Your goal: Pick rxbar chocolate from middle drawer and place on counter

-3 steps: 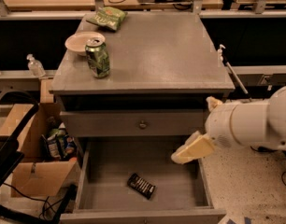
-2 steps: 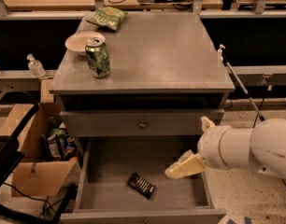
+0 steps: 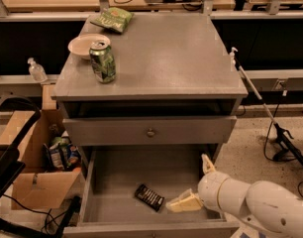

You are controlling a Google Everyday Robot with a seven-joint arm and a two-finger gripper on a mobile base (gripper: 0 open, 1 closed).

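Observation:
The rxbar chocolate, a small black bar with pale lettering, lies flat on the grey floor of the open middle drawer, near its front. My gripper, with cream fingers on a white arm, reaches into the drawer from the right and sits just right of the bar, a small gap away. The counter is the grey cabinet top above.
On the counter stand a green soda can, a white bowl and a green chip bag at the back left. A closed drawer front with a round knob sits above the open drawer. A cardboard box stands left of the cabinet.
My arm has dropped lower and moved left into the drawer, bringing the gripper from above the drawer's right side down close to the bar. The bar has not moved.

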